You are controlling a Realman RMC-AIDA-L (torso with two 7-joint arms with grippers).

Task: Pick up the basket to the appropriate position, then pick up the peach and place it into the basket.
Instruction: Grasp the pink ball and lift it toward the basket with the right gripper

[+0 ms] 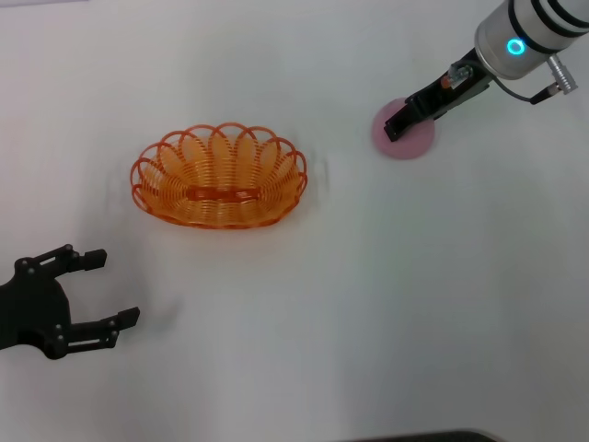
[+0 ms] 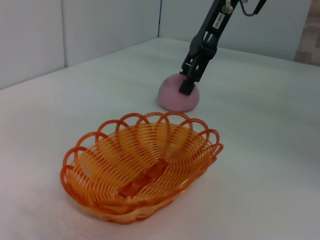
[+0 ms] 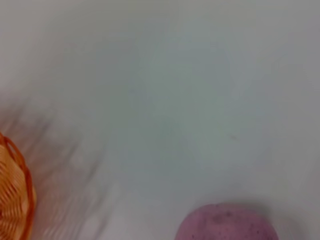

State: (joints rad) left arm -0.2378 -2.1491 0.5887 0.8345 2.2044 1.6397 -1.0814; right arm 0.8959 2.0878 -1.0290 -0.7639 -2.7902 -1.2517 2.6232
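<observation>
The orange wire basket (image 1: 221,177) stands upright and empty on the white table, left of centre. It also shows in the left wrist view (image 2: 165,145) and at the edge of the right wrist view (image 3: 15,200). The pink peach (image 1: 409,143) lies on the table at the far right; it also shows in the left wrist view (image 2: 172,97) and the right wrist view (image 3: 227,225). My right gripper (image 1: 396,127) is down at the peach, over its top, as the left wrist view (image 2: 189,82) also shows. My left gripper (image 1: 110,288) is open and empty at the near left, apart from the basket.
The white table (image 1: 368,304) carries nothing else. A pale wall (image 2: 100,30) rises behind the table's far edge in the left wrist view.
</observation>
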